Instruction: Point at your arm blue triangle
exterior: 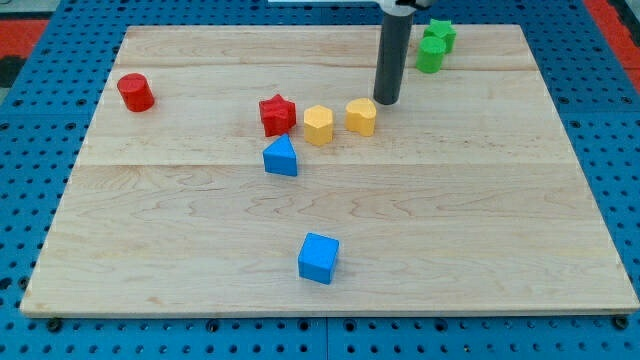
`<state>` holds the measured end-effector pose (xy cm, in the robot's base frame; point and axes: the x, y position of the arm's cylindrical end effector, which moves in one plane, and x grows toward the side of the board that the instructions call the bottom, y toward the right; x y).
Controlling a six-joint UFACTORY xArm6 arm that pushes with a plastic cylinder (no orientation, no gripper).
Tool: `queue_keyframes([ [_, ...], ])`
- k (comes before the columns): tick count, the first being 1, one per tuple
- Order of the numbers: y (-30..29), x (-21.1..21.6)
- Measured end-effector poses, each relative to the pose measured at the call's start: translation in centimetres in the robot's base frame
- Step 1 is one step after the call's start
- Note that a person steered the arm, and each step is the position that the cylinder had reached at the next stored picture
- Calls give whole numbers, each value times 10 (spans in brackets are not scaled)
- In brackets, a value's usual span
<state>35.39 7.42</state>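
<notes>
Nearest on the table [480, 250] sits a blue cube [319, 257]. Farther back, left of centre, the blue triangle [281, 157] lies just in front of a red star [277, 114]. Two yellow blocks [318, 125] [361, 116] follow rightward. My tip [386, 102] rests just right of them, well apart from the triangle; there's no gripper here. Green blocks [433, 47] sit far right, a red cylinder [135, 92] far left.

blue triangle [281, 158], blue cube [319, 257], pale wood board [480, 220]
</notes>
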Motion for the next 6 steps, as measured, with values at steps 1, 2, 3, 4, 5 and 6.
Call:
queue_keyframes([
  [1,-18,40],
  [2,-21,51],
  [3,-11,81],
  [4,-40,151],
  [5,-109,153],
  [6,-156,125],
])
